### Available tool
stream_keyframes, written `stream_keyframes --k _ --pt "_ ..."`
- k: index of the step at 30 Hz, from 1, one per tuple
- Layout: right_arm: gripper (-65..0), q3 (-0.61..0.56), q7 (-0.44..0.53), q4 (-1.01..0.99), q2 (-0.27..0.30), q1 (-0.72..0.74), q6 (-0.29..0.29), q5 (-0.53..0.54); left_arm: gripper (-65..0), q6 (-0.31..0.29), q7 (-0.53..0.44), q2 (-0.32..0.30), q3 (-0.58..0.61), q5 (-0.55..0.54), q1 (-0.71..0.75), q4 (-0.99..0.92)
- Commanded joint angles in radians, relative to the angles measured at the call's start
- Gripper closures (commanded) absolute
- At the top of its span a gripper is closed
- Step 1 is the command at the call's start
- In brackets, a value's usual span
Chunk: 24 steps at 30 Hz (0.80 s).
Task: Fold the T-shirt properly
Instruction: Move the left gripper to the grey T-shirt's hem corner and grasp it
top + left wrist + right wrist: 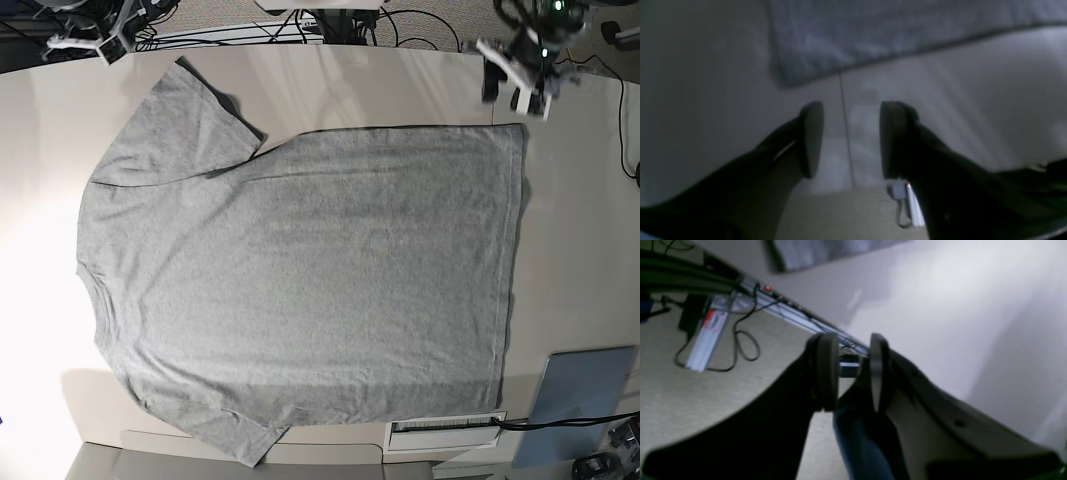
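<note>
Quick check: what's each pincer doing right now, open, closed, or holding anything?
Left pincer: open, empty, near the T-shirt corner.
Right pincer: mostly closed, empty.

— From my console, I've got a blue-grey pad (583, 400) flat at the table's (580, 250) near right corner, and a white slotted plate (445, 427) just beside it.

— Copy. I see black cables (740, 346) looping over beige carpet (690, 396), plus a tiny red light (767, 288).
</note>
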Motion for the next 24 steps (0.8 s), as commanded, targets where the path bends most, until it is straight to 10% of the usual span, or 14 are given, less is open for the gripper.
stream_keyframes --k 1,11,20,24 --pt "-16.6 0.018 -0.001 0.022 0.008 -0.014 -0.005 -0.001 -28.5 0.008 0.003 -0.01 -0.006 -0.009 -0.027 0.01" --pt "-16.6 0.029 -0.06 0.029 0.008 -0.014 -0.005 -0.001 -28.6 0.026 0.143 -0.012 -0.006 -0.018 -0.285 -0.136" --pt "-16.6 0.029 -0.064 0.029 0.008 0.008 -0.006 -0.001 -28.6 -0.286 0.105 -0.138 -0.006 0.123 -0.25 -0.151" --pt "-16.6 0.029 -0.082 0.029 0.008 0.04 -0.006 -0.001 -28.3 -0.484 -0.178 -0.219 0.003 0.328 -0.171 -0.148"
